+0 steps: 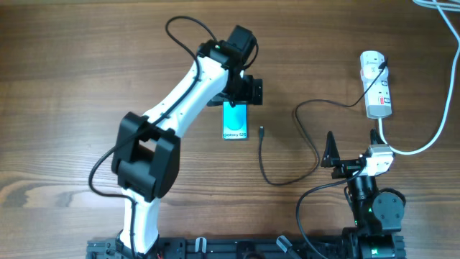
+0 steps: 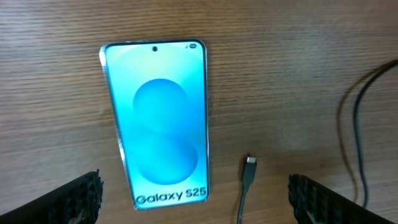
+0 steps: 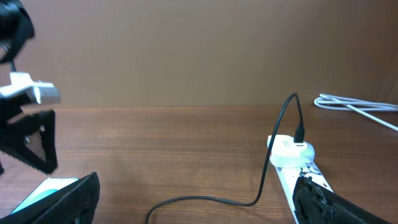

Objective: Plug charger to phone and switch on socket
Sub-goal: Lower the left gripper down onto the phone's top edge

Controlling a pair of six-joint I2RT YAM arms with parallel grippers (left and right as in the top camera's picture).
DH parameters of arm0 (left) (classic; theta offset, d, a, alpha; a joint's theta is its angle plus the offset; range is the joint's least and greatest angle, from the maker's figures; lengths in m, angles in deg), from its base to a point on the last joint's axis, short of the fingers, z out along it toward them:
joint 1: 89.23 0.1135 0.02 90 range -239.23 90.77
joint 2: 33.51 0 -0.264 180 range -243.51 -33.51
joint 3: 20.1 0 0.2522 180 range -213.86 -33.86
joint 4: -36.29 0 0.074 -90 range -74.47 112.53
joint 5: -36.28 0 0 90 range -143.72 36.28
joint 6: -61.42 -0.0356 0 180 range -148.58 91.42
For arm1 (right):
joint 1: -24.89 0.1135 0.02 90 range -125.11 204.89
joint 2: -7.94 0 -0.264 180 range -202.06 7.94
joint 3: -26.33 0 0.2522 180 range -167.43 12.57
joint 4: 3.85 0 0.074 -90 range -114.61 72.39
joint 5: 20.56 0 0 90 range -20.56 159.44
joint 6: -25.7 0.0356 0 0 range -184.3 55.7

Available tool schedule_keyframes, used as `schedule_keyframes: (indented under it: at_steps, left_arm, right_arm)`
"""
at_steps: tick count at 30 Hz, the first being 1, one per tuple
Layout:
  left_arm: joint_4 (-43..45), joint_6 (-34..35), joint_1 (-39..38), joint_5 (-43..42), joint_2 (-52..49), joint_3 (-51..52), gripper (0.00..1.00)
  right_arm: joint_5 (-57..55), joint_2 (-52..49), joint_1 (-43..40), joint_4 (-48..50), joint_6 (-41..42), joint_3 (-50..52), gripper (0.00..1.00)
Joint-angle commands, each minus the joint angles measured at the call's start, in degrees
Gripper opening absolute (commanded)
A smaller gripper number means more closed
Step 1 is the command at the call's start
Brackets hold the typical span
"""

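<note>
The phone (image 1: 235, 122) lies flat on the wooden table with its cyan screen up, and it is left of centre in the left wrist view (image 2: 158, 124). My left gripper (image 1: 239, 97) hovers over the phone's far end, open and empty, its fingers (image 2: 194, 186) clear of the phone's lettered end and the plug. The charger is a thin black cable (image 1: 305, 115) running from the adapter in the socket (image 1: 376, 93). Its plug tip (image 1: 261, 132) lies free just right of the phone, apart from it (image 2: 250, 168). My right gripper (image 1: 332, 157) is open and empty, below the socket (image 3: 292, 152).
A thick white cord (image 1: 431, 140) loops from the socket toward the table's right edge and back corner (image 3: 354, 104). The black cable curves across the table between my grippers (image 3: 211, 200). The left arm (image 1: 180, 101) crosses the table's left half.
</note>
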Motion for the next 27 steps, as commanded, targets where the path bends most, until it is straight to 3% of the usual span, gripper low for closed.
schedule_keyframes:
  at_steps: [1, 15, 21, 27]
  left_arm:
    - [0.17, -0.48, -0.85, -0.72, -1.05, -0.81, 1.0]
    - [0.66, 1.25, -0.98, 2.16, -5.42, -0.79, 1.0]
    - [-0.26, 1.53, -0.98, 7.91, -6.08, -0.7, 1.0]
    - [-0.22, 5.55, -0.98, 7.85, -7.26, -0.7, 1.0]
  right_arm:
    - [-0.31, 0.5, 0.33, 0.2, -0.7, 0.07, 1.0]
    - [-0.31, 0.5, 0.33, 0.2, -0.7, 0.07, 1.0]
    - [-0.31, 0.5, 0.33, 0.2, -0.7, 0.07, 1.0]
    - [-0.31, 0.5, 0.33, 0.2, -0.7, 0.07, 1.0]
